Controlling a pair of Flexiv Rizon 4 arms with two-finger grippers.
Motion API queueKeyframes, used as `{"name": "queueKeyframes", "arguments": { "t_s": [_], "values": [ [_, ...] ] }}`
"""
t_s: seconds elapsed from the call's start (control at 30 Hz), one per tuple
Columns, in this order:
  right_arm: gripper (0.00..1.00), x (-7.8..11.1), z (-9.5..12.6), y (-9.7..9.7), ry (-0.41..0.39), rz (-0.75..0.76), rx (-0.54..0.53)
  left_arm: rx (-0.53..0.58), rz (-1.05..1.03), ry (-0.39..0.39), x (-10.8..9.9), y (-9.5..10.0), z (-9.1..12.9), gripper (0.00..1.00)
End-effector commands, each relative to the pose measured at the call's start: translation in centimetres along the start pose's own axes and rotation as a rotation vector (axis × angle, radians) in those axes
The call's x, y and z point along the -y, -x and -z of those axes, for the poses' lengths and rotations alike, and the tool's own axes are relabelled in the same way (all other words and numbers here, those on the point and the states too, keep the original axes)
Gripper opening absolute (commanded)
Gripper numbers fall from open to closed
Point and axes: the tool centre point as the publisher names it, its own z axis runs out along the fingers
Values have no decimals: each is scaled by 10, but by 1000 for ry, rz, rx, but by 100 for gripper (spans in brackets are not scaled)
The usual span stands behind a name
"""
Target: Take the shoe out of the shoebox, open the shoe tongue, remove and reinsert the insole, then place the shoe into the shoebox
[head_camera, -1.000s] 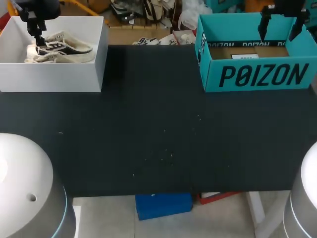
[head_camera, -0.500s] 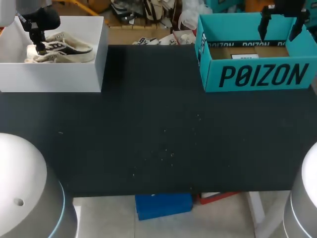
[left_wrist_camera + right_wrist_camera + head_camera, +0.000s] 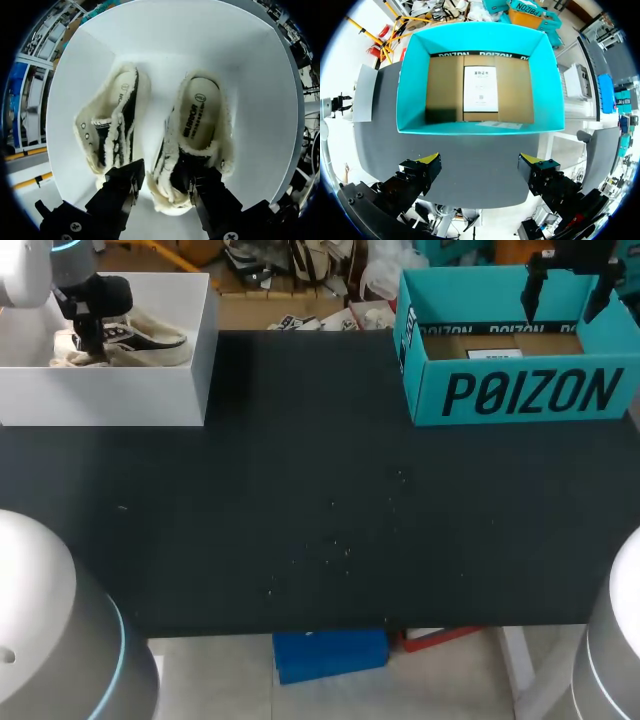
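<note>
L claw (image 3: 165,176) is low inside the white box (image 3: 250,75), fingers apart, straddling the toe end of one fleece-lined shoe (image 3: 197,125). No firm pinch shows yet. A 2nd shoe (image 3: 112,120) lies just beside it, both with openings up.

Judgement: step in hand is grasping the shoe for lift-out. Best to close on the toe sides w/o snagging the neighbour's fleece, then lift straight up, since the box walls stand close.

R claw (image 3: 480,161) hangs spread over the teal shoebox (image 3: 520,390), which holds only a paper slip.

Dark counter (image 3: 320,520), w/ a few pale specks, lies between the boxes, which stand well apart along its far edge.
</note>
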Motion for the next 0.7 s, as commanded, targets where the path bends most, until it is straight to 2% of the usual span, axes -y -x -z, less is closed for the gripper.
{"name": "queueKeyframes", "arguments": {
  "t_s": [0.03,0.53,0.57,0.6,0.67,0.7],
  "values": [
    [100,0,0,0,0,0,0,-24,-8,0,4,10,-20,47],
    [100,0,0,0,0,0,0,-87,-37,12,10,-1,-50,39],
    [100,0,0,0,0,0,0,-91,-39,11,11,-2,-51,37],
    [100,0,0,0,0,0,0,-94,-41,15,11,-3,-51,28],
    [100,0,0,0,0,0,0,-100,-39,15,10,-4,-53,0],
    [100,0,0,0,0,0,0,-103,-39,18,10,-4,-53,0]
  ]
}}
